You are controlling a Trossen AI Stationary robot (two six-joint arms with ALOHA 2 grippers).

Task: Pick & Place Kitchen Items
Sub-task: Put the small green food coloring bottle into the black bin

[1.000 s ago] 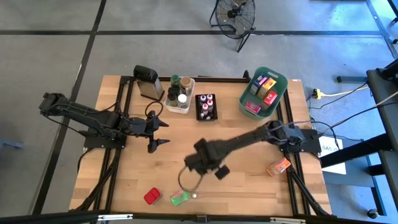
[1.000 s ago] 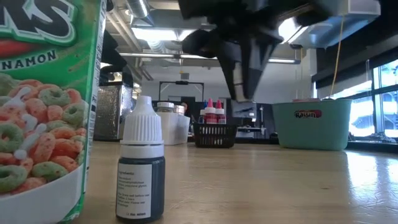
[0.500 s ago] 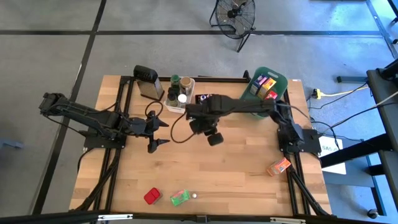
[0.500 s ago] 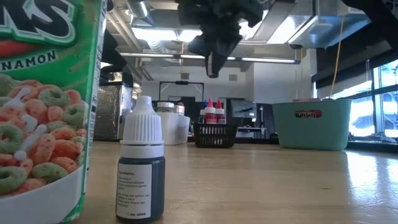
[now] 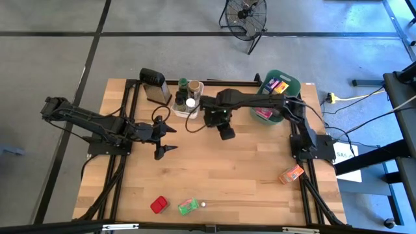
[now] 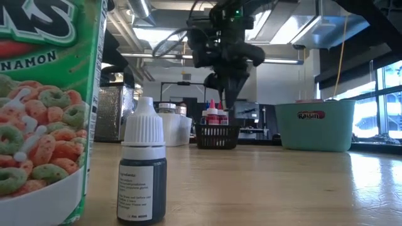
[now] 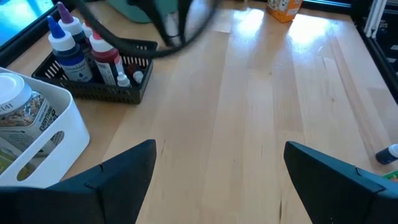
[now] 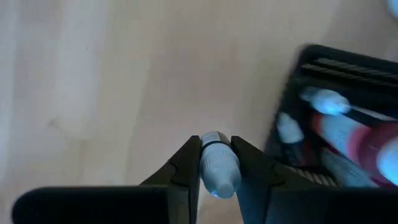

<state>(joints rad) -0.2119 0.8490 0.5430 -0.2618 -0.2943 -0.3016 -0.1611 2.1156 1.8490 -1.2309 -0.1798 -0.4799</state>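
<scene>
My right gripper (image 5: 216,121) is shut on a tiny white-capped bottle (image 8: 216,167). It hangs high over the table's far middle, at the black basket (image 8: 348,124) of capped bottles; in the low view the gripper (image 6: 228,100) is above that basket (image 6: 217,135). My left gripper (image 5: 170,138) is open and empty over the left middle of the table. Another tiny bottle (image 5: 203,203), a green packet (image 5: 187,207) and a red packet (image 5: 158,205) lie near the front edge. An orange packet (image 5: 291,173) lies at the right. My right gripper pinches the tiny bottle at its white cap (image 8: 217,177) between its two fingers (image 8: 186,168). The fingers point down from above. The bottle is lifted clear of the table, beside the black basket; its body below the cap is hidden.
A teal bin (image 5: 276,97) with packets stands far right. A white bin (image 5: 188,97) with jars and a grey grater (image 5: 154,84) stand far left of the basket. In the low view a cereal box (image 6: 44,107) and a bottle (image 6: 143,169) stand right before the camera.
My right gripper, shut on the tiny bottle, has swung from around the middle of the table toward the far edge, ending over the black basket. The arm has turned about as it went. My left arm has kept still.
</scene>
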